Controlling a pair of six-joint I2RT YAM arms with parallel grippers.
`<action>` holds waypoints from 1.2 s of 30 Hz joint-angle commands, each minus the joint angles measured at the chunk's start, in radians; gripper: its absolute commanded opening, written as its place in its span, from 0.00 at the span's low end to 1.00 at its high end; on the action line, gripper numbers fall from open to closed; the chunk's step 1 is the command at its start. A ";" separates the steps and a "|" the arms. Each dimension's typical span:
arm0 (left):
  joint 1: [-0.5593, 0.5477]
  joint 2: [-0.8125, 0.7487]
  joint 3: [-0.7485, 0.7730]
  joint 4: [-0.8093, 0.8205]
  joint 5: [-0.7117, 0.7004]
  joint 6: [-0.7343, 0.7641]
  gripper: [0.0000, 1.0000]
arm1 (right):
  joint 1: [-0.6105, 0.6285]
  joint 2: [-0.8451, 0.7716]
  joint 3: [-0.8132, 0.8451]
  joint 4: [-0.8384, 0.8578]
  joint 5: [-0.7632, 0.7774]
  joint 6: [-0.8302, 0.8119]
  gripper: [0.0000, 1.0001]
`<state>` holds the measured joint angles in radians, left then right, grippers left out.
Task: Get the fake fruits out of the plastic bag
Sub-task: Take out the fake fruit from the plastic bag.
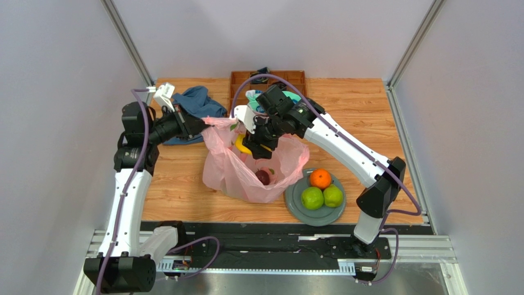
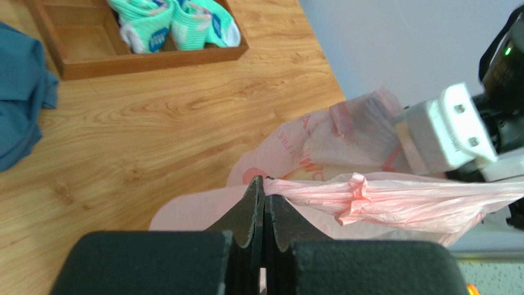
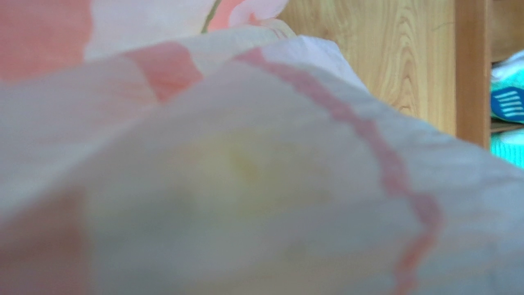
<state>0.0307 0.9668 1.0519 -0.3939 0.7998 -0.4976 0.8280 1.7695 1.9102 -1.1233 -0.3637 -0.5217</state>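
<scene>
The pink plastic bag lies mid-table with its mouth held open. My left gripper is shut on the bag's rim, which shows as a twisted pink strip running from my closed jaws. My right gripper reaches down into the bag's mouth and grips a yellow fruit; its fingers are hidden. Bag film covers the right wrist view, with a yellow blur behind it. A dark plum lies inside the bag. An orange and two green fruits sit on the grey plate.
A wooden tray holding teal-and-white socks stands at the back, behind the bag. A blue cloth lies at the back left, under my left arm. The plate sits at the front right, touching the bag.
</scene>
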 commanded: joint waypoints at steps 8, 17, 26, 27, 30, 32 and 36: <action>0.172 0.053 0.247 0.145 0.015 -0.226 0.00 | -0.017 0.073 -0.063 0.099 0.135 -0.063 0.55; 0.184 0.053 0.253 0.092 0.062 -0.172 0.00 | -0.085 0.203 0.165 0.003 0.125 0.095 0.55; 0.045 -0.016 -0.025 -0.165 0.053 0.041 0.00 | -0.221 0.393 0.524 0.039 0.049 0.253 0.59; 0.037 -0.032 -0.050 -0.152 0.039 0.037 0.00 | -0.224 0.396 0.527 0.042 0.010 0.267 0.59; 0.032 -0.013 -0.082 -0.146 -0.014 0.008 0.00 | -0.221 0.393 0.535 0.059 -0.116 0.311 0.59; 0.035 0.007 -0.050 -0.128 -0.066 -0.018 0.00 | -0.217 0.374 0.536 0.060 -0.174 0.336 0.57; 0.049 0.117 0.066 -0.044 -0.097 -0.044 0.00 | -0.201 0.222 0.500 0.089 -0.297 0.338 0.57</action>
<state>0.0639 1.0134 0.9852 -0.5587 0.7540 -0.5175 0.6010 2.1513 2.4016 -1.0973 -0.4770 -0.2306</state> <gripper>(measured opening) 0.007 0.618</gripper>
